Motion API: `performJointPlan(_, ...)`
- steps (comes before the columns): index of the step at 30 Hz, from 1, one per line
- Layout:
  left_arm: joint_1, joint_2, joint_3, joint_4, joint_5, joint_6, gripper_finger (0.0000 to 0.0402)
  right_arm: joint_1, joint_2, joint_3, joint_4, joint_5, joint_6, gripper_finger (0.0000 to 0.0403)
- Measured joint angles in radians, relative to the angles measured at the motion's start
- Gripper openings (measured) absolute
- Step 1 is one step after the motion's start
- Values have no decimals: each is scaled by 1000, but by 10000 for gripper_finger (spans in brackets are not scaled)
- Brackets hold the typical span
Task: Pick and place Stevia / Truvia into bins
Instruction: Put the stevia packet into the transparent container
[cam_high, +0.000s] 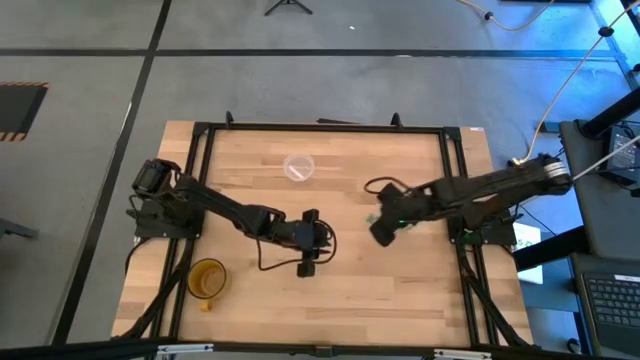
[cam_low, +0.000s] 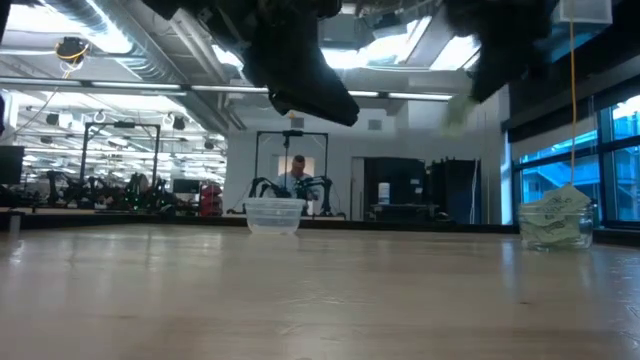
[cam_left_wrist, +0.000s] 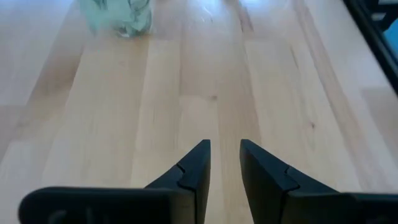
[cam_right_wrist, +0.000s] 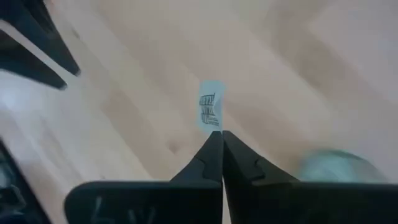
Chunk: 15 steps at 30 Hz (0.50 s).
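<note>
Right tool (cam_right_wrist: 216, 140): clenched on one Stevia sachet (cam_right_wrist: 211, 113), pinched by its edge, raised above the counter (cam_high: 400, 290).
Left tool (cam_left_wrist: 224, 155): released, holding nothing — well above bare wood.
Bins: wide clear cup (cam_high: 299, 167) mid-counter; small glassy cup (cam_low: 556, 224), sachets already inside.
Risk: thin edge grip — sachet could slip or flutter wide of the rim.

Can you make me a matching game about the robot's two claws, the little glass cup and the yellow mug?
Things:
1. left gripper
2. right gripper
3. small glassy cup
4. mug

States:
A. amber, standing by the table edge near the left arm
B. stuffed with sachets
C. shut, pinching a single sachet above the table
D. open, nothing between its fingers

Right pairs: 1-D, 2-C, 3-B, 4-A
</note>
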Motion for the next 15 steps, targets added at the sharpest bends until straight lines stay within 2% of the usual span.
performJointPlan(4, 14, -1, 0, 13, 1, 12, 76, 42, -53, 79, -240, 69, 6, 0)
performJointPlan(8, 29, 4, 0, 12, 1, 14, 71, 81, -51, 105, -426, 76, 100, 0)
performJointPlan(11, 39, 4, 0, 13, 0, 21, 70, 104, -48, 79, -477, 76, 160, 0)
performJointPlan(15, 53, 4, 0, 14, 0, 54, 70, 116, -43, 26, -462, 70, 190, 0)
